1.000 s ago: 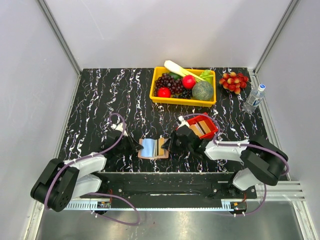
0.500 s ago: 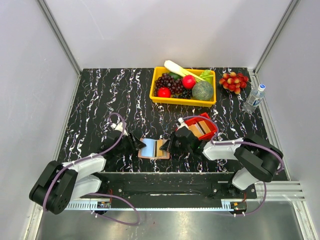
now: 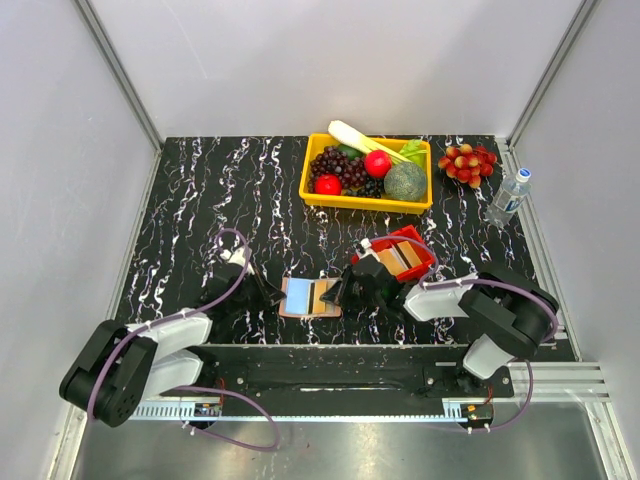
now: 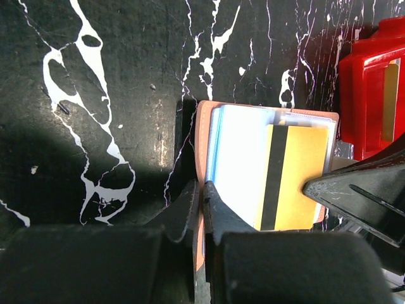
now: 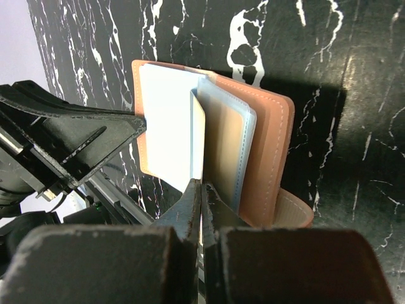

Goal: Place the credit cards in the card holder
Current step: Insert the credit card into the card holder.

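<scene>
The salmon-pink card holder (image 3: 296, 297) lies open on the black marble table, pale blue-grey lining up. My left gripper (image 3: 272, 296) is shut on its left leather edge (image 4: 201, 133), as the left wrist view shows at the fingertips (image 4: 202, 190). My right gripper (image 3: 338, 293) is shut on a gold credit card with a black stripe (image 4: 292, 174) and holds it over the holder's right half. In the right wrist view the card (image 5: 197, 142) stands edge-on between the jaws (image 5: 202, 185), against the slots of the card holder (image 5: 272, 152). More cards (image 3: 398, 258) stand in the red tray.
The small red tray (image 3: 418, 246) sits just right of the right gripper and shows in the left wrist view (image 4: 370, 95). A yellow bin of fruit and vegetables (image 3: 366, 202), a grape bunch (image 3: 467, 163) and a water bottle (image 3: 508, 196) are at the back right.
The left gripper has closed on the holder's left edge. The right gripper has lowered the gold card a little over the holder's right half.
</scene>
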